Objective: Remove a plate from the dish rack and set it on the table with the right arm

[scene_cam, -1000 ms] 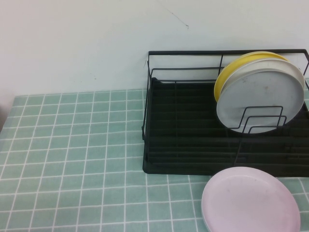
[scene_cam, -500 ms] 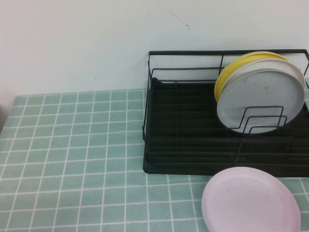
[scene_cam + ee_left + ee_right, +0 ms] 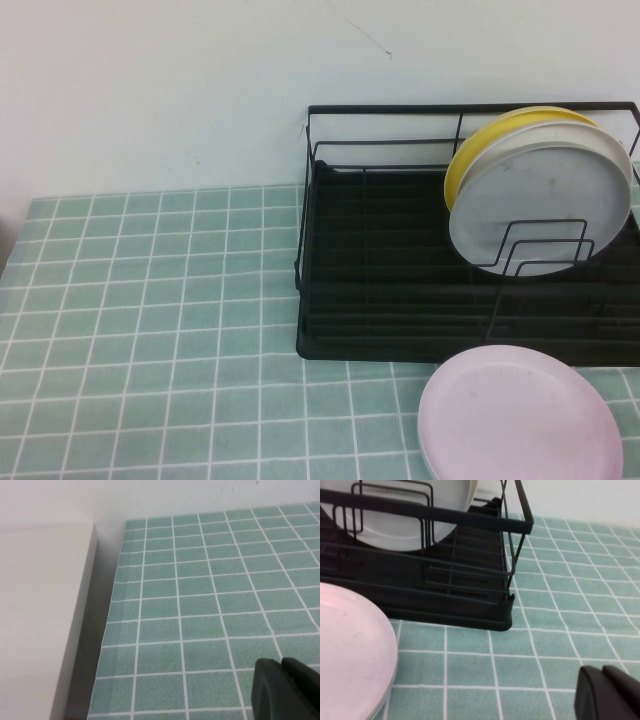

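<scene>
Plain white wall (image 3: 180,90) behind; thin dark crack (image 3: 365,35).

Green tiled table (image 3: 150,330), dish rack (image 3: 400,310) on it, pink plate (image 3: 520,415) flat beside rack

No readable text or labels.

Overall change: none can be made out across the three high views.
Plate (image 3: 520,415): has not moved; it lies flat on the table (image 3: 150,300) just in front of the dish rack (image 3: 400,300), with the same outline as before.
Rack contents: the grey-white plate (image 3: 545,195) and the yellow plate (image 3: 470,150) behind it lean as they did.
Left gripper (image 3: 282,667): well above the tiles near the table's edge, fingers together; there is no earlier wrist picture to compare.
Right gripper (image 3: 602,672): well above the tiles near the rack's corner, fingers together; likewise no earlier picture.
</scene>
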